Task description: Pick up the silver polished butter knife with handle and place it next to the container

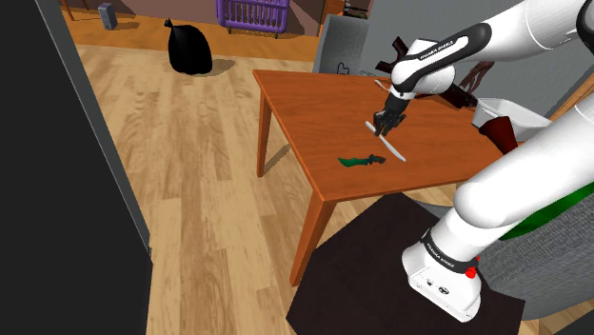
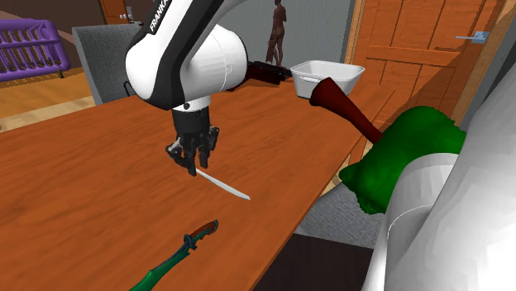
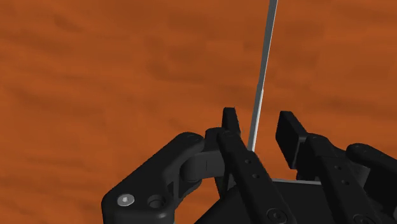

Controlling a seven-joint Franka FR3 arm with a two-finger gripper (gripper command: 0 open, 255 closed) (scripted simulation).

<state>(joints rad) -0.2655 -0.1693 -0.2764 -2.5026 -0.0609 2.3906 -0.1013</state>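
Butter knife [image 2: 223,185] looks thin, stiff, light, kinda slippery; gripper [image 2: 196,164] straddles one end, half open, not pinching yet. I'd grab the handle squarely.

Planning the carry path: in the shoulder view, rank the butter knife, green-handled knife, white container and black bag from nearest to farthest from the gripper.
From the gripper:
1. The butter knife, right beneath it.
2. The green-handled knife, toward the table's near edge.
3. The white container, at the table's right end in that view.
4. The black bag, on the floor, upper left.
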